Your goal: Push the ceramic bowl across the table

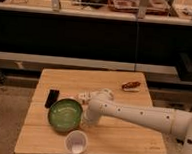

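The green ceramic bowl [65,114] sits on the left half of the light wooden table [125,136], upright. My white arm reaches in from the right, and my gripper [87,117] is down at the bowl's right rim, touching or nearly touching it. The arm's wrist hides the gripper's tips.
A small white cup [77,141] stands just in front of the bowl near the front edge. A black rectangular device [52,98] lies left of the bowl. A white packet [90,95] lies behind the arm. A reddish item [131,86] lies at the back right. A dark counter runs behind the table.
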You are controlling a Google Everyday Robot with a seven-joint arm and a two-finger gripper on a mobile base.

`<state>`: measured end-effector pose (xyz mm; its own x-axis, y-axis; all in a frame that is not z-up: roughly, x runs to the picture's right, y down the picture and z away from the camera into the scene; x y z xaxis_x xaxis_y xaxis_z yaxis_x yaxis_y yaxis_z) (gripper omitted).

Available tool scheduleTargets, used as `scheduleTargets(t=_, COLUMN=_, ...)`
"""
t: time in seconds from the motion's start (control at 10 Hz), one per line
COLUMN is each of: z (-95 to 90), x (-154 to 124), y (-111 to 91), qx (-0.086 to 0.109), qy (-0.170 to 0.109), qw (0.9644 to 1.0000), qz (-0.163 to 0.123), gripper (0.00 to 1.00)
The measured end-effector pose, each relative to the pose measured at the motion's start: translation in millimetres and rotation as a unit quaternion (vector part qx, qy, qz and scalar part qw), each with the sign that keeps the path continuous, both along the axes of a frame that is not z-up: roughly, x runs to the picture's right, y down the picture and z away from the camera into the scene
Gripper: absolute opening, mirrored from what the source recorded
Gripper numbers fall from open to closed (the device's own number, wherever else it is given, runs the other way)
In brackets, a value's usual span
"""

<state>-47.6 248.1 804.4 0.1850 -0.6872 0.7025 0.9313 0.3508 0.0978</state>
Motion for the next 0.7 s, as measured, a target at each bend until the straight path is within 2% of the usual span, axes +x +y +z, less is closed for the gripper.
scheduleTargets(t=0.4, z=10.9, x=-38.5, y=-13.1, qx=0.01, qy=-0.03, qw=0.9995, qz=-0.002, gripper=0.18)
scheduleTargets(t=0.7, z=17.3, x=-40.8, y=-22.1, qx=0.012, qy=-0.033, qw=0.9993, qz=0.009, gripper=0.18)
